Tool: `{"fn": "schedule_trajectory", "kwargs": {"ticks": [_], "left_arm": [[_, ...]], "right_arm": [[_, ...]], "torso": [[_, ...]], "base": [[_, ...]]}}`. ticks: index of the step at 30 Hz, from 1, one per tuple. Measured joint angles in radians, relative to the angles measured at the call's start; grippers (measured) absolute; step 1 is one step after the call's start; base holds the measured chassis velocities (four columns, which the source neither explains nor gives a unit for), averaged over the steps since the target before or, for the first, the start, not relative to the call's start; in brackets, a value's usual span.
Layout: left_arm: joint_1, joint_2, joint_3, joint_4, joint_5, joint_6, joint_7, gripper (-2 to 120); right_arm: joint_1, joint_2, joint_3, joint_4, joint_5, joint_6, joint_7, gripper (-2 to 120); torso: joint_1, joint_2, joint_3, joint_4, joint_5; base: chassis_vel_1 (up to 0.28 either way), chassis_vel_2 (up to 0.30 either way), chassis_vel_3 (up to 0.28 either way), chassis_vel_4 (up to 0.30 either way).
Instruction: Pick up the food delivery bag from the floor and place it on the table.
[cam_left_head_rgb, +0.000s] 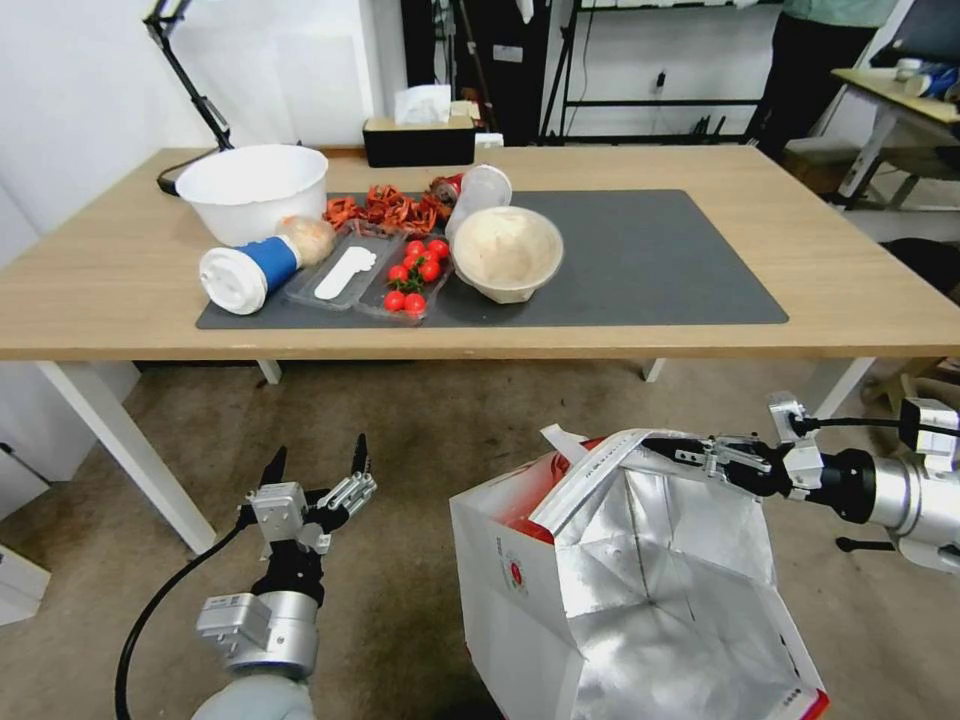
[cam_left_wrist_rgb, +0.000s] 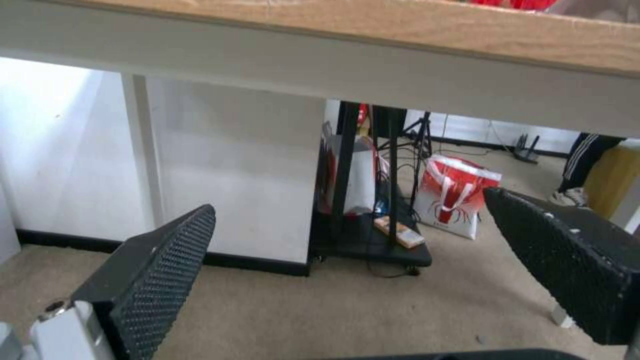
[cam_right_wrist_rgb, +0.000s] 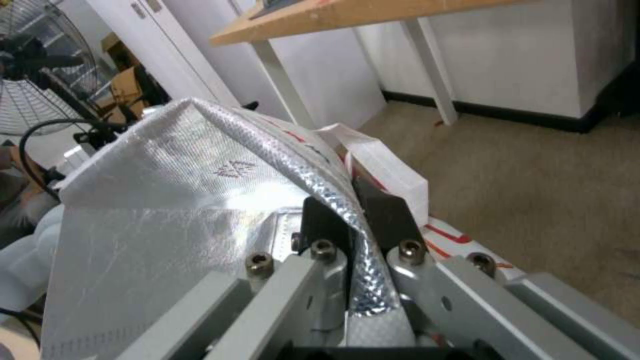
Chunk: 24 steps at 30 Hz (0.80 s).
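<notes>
right wrist view: right pincer (cam_right_wrist_rgb: 357, 200) clamps food delivery bag (cam_right_wrist_rgb: 187, 200).

White walls (cam_left_head_rgb: 90, 90) behind, with dark skirting (cam_left_wrist_rgb: 253, 262) along the base. Worn brownish-grey carpet (cam_left_head_rgb: 420, 420) underfoot. Black lamp arm (cam_left_head_rgb: 190, 75) rising at the far left corner. Dark shelving rack (cam_left_head_rgb: 660, 70) against the back wall; smaller desk (cam_left_head_rgb: 900, 100) off to the far right. Low black trolley (cam_left_wrist_rgb: 370, 245) beyond, red-and-white bag (cam_left_wrist_rgb: 453, 200) just beside it. Standing fan (cam_right_wrist_rgb: 33, 65) at one side.
</notes>
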Motion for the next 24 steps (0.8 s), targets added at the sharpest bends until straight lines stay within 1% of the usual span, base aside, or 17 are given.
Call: {"fn": "schedule_trajectory", "kwargs": {"ticks": [5, 8, 13, 18, 24], "left_arm": [[0.0, 0.001, -0.001, 0.001, -0.001, 0.0, -0.001, 100], [-0.001, 0.002, -0.001, 0.002, -0.001, 0.0, -0.003, 100], [-0.001, 0.002, -0.001, 0.002, -0.001, 0.0, -0.005, 100], [-0.001, 0.003, -0.001, 0.002, -0.001, 0.0, -0.005, 100], [-0.001, 0.004, -0.001, 0.001, -0.002, -0.001, -0.006, 100]], "right_arm": [[0.0, 0.0, -0.001, -0.001, 0.0, 0.0, 0.0, 0], [0.0, 0.001, -0.002, -0.001, -0.002, 0.0, -0.003, 0], [0.001, -0.001, -0.002, -0.001, -0.003, 0.0, -0.006, 0], [0.001, -0.002, -0.002, 0.0, -0.003, 0.0, -0.006, 0], [0.0, -0.002, -0.002, 0.0, -0.005, 0.0, -0.008, 0]], "torso": [[0.007, 0.018, 0.011, 0.0, 0.0], [0.015, 0.038, 0.023, 0.0, 0.0], [0.022, 0.056, 0.034, 0.0, -0.0001], [0.026, 0.066, 0.041, -0.0001, 0.0], [0.037, 0.092, 0.056, 0.0, 0.0]], "base": [[0.0, 0.0, 0.0, 0.0], [0.0, 0.0, 0.0, 0.0], [0.0, 0.0, 0.0, 0.0], [0.0, 0.0, 0.0, 0.0], [0.0, 0.0, 0.0, 0.0]]}}
